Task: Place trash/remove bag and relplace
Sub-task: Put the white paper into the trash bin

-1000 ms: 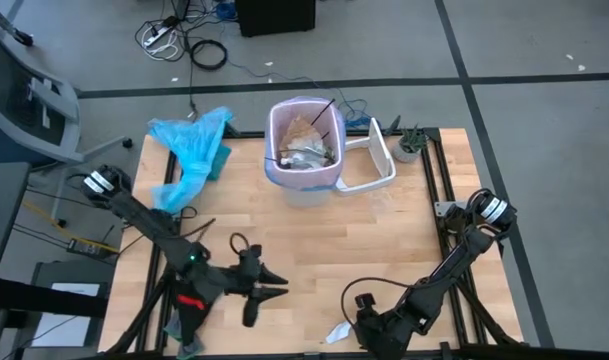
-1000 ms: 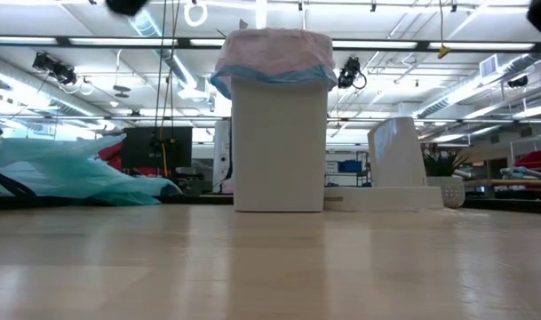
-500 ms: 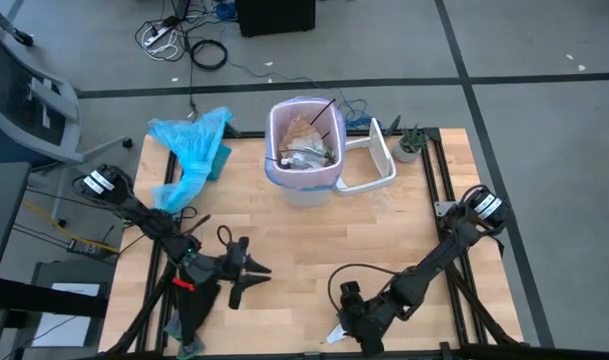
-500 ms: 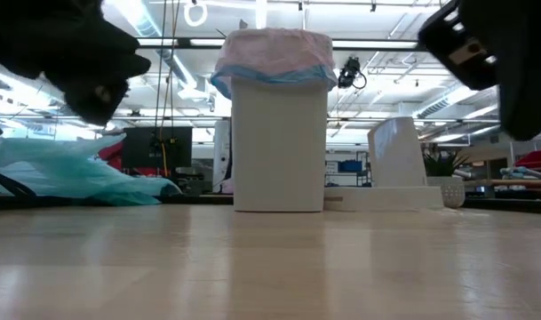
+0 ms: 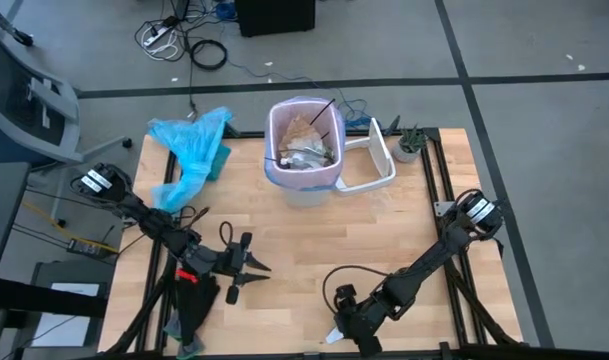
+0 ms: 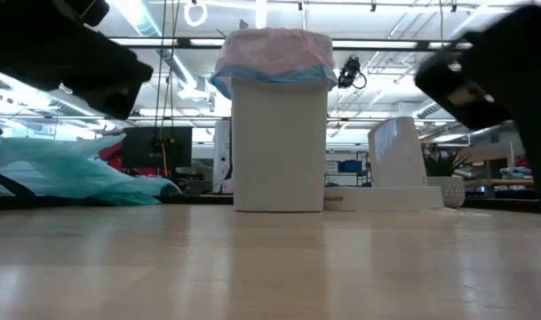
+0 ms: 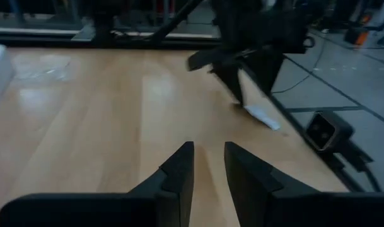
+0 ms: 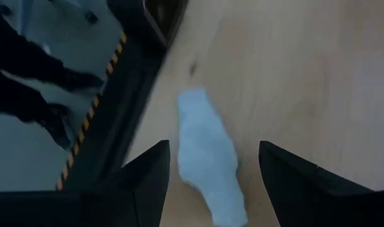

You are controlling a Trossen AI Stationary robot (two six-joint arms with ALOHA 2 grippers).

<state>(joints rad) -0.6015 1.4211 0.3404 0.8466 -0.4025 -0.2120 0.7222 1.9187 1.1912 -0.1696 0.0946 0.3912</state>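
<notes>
The white bin point(image 5: 304, 190) stands at the table's far middle. The pale pink bag point(image 5: 306, 105) lines it, its rim folded over the bin's top point(image 6: 272, 53). Trash point(image 5: 306, 148) of brown paper, film and black utensils lies inside. A small white scrap point(image 8: 207, 157) lies flat on the wood near the table's near edge. My right gripper point(image 8: 214, 148) hangs open just above the scrap, one finger on either side of it. My left gripper point(image 7: 209, 148) is low over the near left of the table, its fingers a little apart with nothing between them, pointing toward the right arm point(image 7: 248, 44).
A light-blue plastic bag point(image 5: 189, 145) lies over the table's far left corner. The bin's white lid point(image 5: 376, 160) and a small potted plant point(image 5: 411, 145) stand right of the bin. The black table frame point(image 8: 110, 107) runs close beside the scrap. Bare wood lies between the arms.
My left gripper has sunk and drawn back toward the table's left edge, rolling as it went. My right gripper has gone toward the table's left along the near edge, to the white scrap. Both arms now show in the low view.
</notes>
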